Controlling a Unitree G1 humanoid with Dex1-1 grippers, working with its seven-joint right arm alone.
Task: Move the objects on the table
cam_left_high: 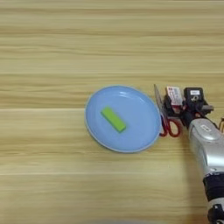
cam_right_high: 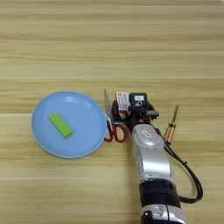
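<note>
A lime-green block (cam_left_high: 113,119) lies flat and slanted inside the blue plate (cam_left_high: 140,103) at the table's middle. The small white box with a red-pink label (cam_left_high: 174,95) lies just right of the plate, past a pair of scissors. My right gripper (cam_left_high: 179,106) sits down at the box's near end, its black parts on both sides of the box and covering the box's lower part. The silver forearm (cam_right_high: 149,153) comes up from the bottom edge. The wooden table (cam_left_high: 52,52) fills both views.
Red-handled scissors (cam_right_high: 114,129) lie between the plate's right rim and my gripper, blades pointing away from me. A screwdriver with an amber handle (cam_right_high: 170,130) lies right of the forearm. A black cable (cam_right_high: 188,175) loops beside the arm.
</note>
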